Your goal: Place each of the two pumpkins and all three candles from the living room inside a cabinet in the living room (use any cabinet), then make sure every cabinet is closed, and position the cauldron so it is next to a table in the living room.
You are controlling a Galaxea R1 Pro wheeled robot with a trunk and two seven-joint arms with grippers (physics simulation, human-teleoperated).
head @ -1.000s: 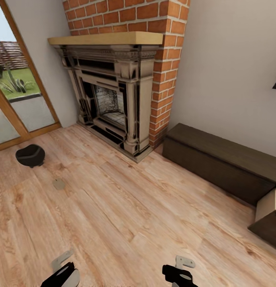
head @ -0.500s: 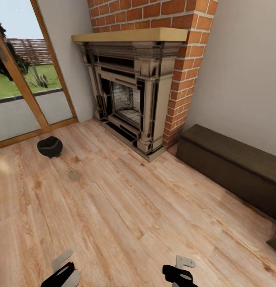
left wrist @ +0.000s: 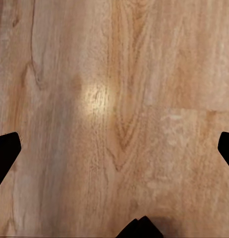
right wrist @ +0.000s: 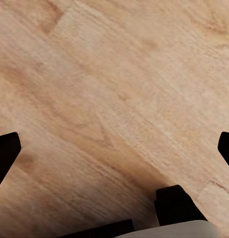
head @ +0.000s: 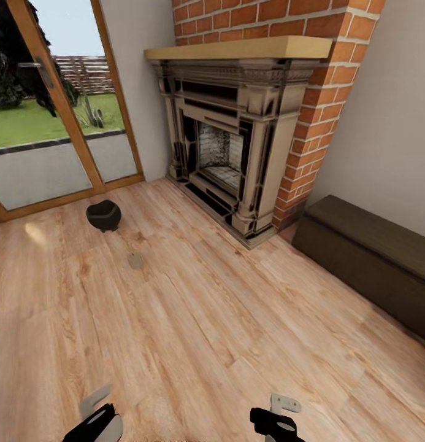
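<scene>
1. Cauldron [head: 103, 215] sits on the wooden floor [head: 206, 319] at ten o'clock, near the glass door [head: 53, 123].
2. Candle [head: 135, 261] lies just beside it.
3. Cabinet [head: 371, 264] stands open at three o'clock.
4. Left gripper [left wrist: 114, 148] and right gripper [right wrist: 114, 148] hang spread wide, empty.

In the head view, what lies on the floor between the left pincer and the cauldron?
One small pale candle lies on the bare wooden floor between the left pincer and the cauldron, close to the cauldron.

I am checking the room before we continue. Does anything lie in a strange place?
Yes. The cauldron sits on the bare wooden floor near the glass door, and a small pale candle lies on the floor close beside it.
</scene>
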